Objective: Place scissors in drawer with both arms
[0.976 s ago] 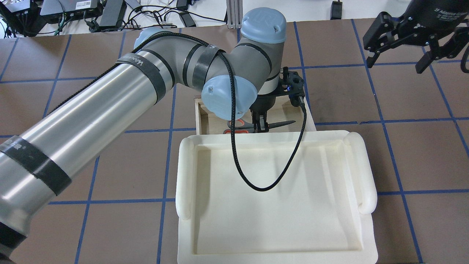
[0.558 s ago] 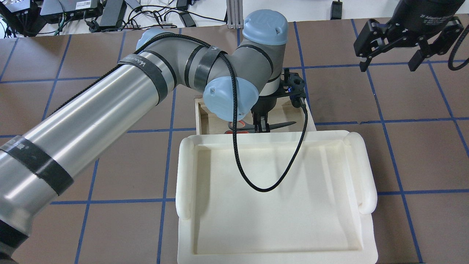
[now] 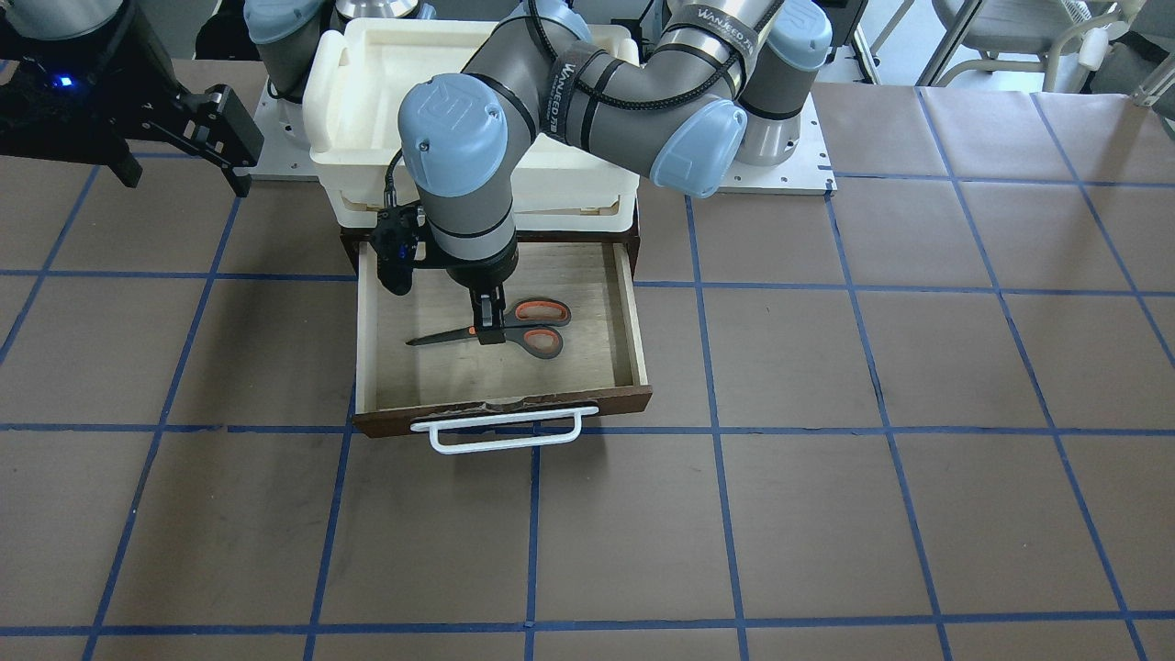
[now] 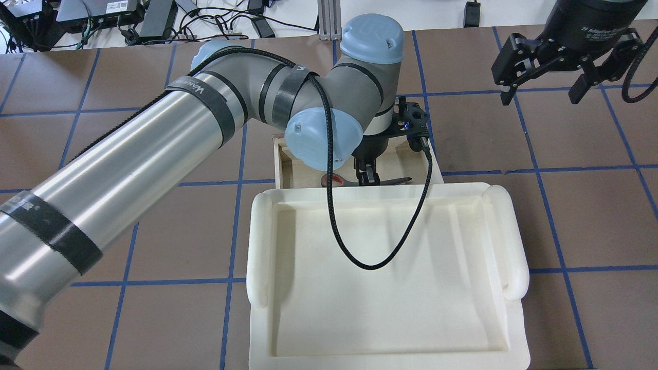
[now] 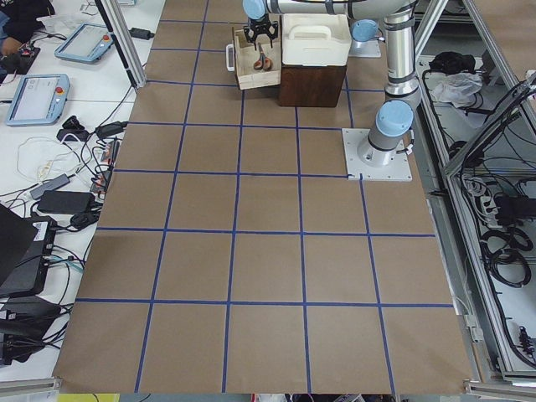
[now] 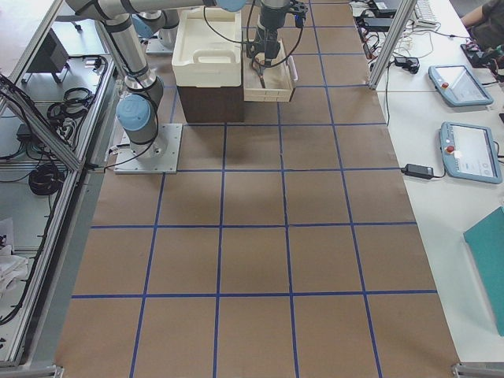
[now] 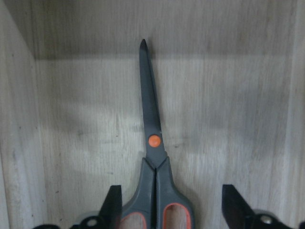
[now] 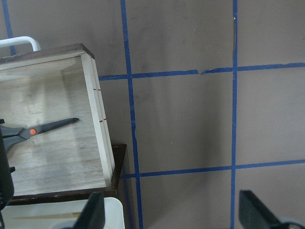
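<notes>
The scissors [image 3: 528, 338] lie flat on the pale floor of the open drawer [image 3: 500, 406], blades pointing to the robot's right. My left gripper [image 3: 491, 332] reaches down into the drawer over the scissors' pivot. In the left wrist view the scissors [image 7: 152, 124] lie between two fingers [image 7: 114, 207] that stand apart from the handles, so the left gripper [image 7: 174, 210] is open. In the overhead view the scissors [image 4: 396, 181] show partly behind the tray rim. My right gripper [image 4: 541, 97] is open and empty, raised over the table to the drawer's right.
A cream-white foam tray [image 4: 259, 246] sits on top of the brown cabinet behind the drawer and hides most of the drawer [image 4: 280, 164] from overhead. The drawer's white bar handle [image 3: 505, 431] faces away from the robot. Brown table with blue tape lines surrounds it.
The scissors have sunk lower into the drawer. The right gripper has shifted left and slightly toward the robot, still open.
</notes>
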Robot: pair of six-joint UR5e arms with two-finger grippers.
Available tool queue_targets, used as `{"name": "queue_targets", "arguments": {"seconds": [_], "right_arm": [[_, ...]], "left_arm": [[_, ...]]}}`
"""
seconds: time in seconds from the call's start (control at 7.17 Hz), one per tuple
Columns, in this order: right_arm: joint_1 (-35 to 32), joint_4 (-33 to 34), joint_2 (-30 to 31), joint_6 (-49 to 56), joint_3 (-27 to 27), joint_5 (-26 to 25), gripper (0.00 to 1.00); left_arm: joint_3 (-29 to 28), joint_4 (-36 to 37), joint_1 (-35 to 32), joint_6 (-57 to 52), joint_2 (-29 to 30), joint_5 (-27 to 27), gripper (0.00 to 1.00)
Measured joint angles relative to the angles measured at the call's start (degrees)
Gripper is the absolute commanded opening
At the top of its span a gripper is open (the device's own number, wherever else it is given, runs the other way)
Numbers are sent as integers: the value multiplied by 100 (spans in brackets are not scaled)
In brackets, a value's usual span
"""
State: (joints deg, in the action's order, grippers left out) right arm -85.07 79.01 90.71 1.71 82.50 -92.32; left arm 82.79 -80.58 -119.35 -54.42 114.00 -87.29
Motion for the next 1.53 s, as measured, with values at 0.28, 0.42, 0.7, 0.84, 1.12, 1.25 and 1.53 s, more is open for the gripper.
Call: {"name": "queue_targets", "arguments": {"seconds": [0.28,0.42,0.7,0.84,1.12,1.25,1.53], "right_arm": [[0,22,1,-4,16,12,100],[0,106,8,-13,43,15,100],[-20,248,18,-52,93,23,100],[-47,268,17,-109,103,35,100],[-235,287,5,-366,155,51,100],[-431,373,-23,-493,206,47,100],[-754,694,-157,-757,267,35,100]], "left_arm": [[-1,-2,0,1,-9,-14,100],[-4,-2,0,3,-21,-22,100],[-32,-2,22,15,-140,-9,100],[-74,-2,90,58,-237,7,100],[-149,-29,514,265,-526,34,100],[-180,-51,811,448,-739,30,100],[-172,-62,1254,1288,-1236,-93,100]]}}
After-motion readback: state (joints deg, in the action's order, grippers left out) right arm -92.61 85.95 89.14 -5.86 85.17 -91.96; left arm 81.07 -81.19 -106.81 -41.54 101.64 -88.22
